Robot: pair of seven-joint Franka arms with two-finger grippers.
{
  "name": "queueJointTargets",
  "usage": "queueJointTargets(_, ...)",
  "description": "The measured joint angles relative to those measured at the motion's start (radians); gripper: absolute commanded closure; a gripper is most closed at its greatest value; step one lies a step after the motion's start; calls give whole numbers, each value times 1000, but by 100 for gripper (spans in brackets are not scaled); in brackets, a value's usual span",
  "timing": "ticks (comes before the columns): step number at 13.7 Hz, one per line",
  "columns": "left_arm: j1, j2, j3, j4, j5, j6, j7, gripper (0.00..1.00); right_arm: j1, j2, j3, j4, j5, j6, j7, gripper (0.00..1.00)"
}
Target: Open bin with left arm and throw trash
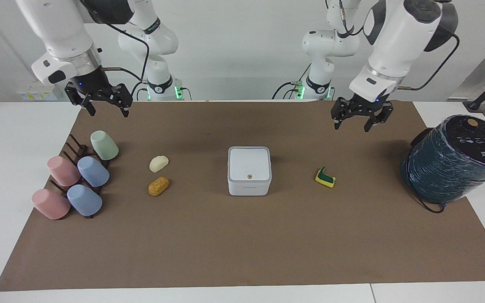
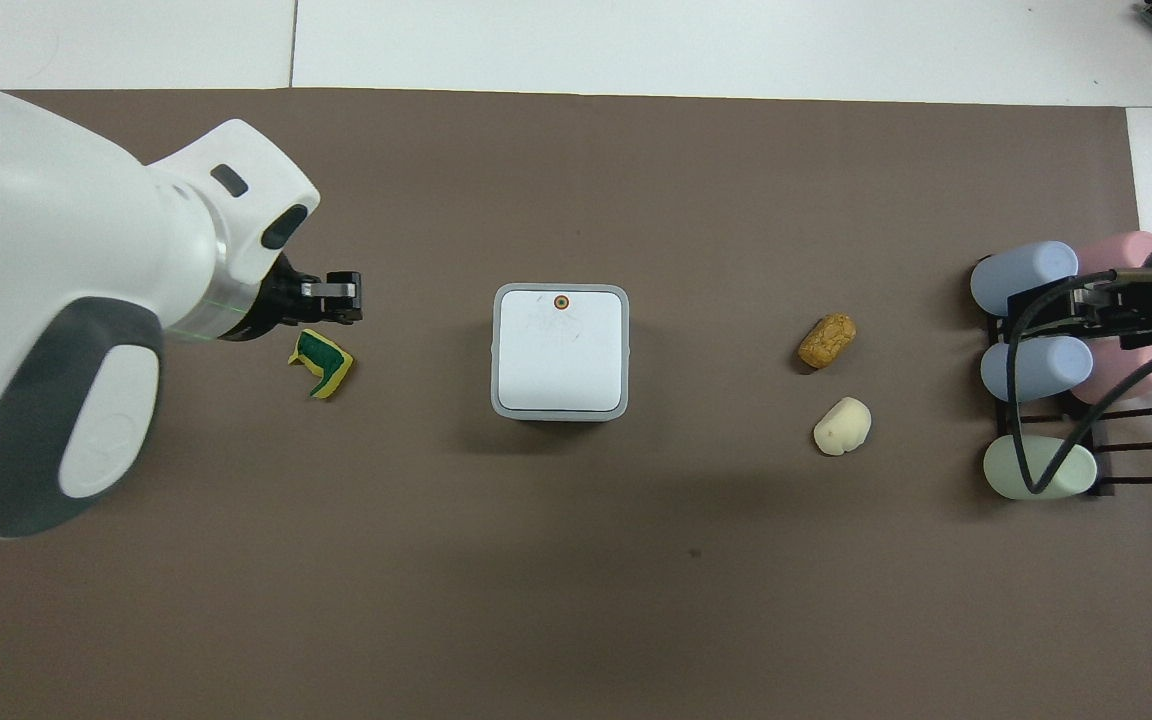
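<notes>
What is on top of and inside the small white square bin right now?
On the white square plastic bin, only a tiny orange dot marks its shut lid; nothing rests on it. The inside is hidden. All three trash pieces lie on the mat.

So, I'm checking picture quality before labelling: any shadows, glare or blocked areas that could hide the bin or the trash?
Facing view: lighting even, soft shadows only, the bin and all three trash bits clear. Overhead view: the raised left arm fills the middle of the edge at its own end and the left gripper edges the sponge piece; no glare on the bin's lid.
</notes>
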Motion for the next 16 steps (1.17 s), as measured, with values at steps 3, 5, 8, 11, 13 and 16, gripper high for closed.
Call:
queueJointTargets(3,-74,79,-1,-22,-30,194,-158,75,0,0,0,0,0,0,0,0)
queueJointTargets(5,-110,141,-1,-22,-57,312,-222,79,0,0,0,0,0,0,0,0)
queueJointTargets(8,-131,184,-1,-20,-82,382,-241,83,0,0,0,0,0,0,0,0)
queueJointTargets(11,-163,227,0,-10,-83,407,-268,83,0,0,-1,0,0,0,0,0)
queueJointTargets(13,-187,267,0,-1,-83,435,-282,83,0,0,-1,0,0,0,0,0)
queueJointTargets(16,-208,311,0,7,-83,443,-284,83,0,0,-1,-1,0,0,0,0)
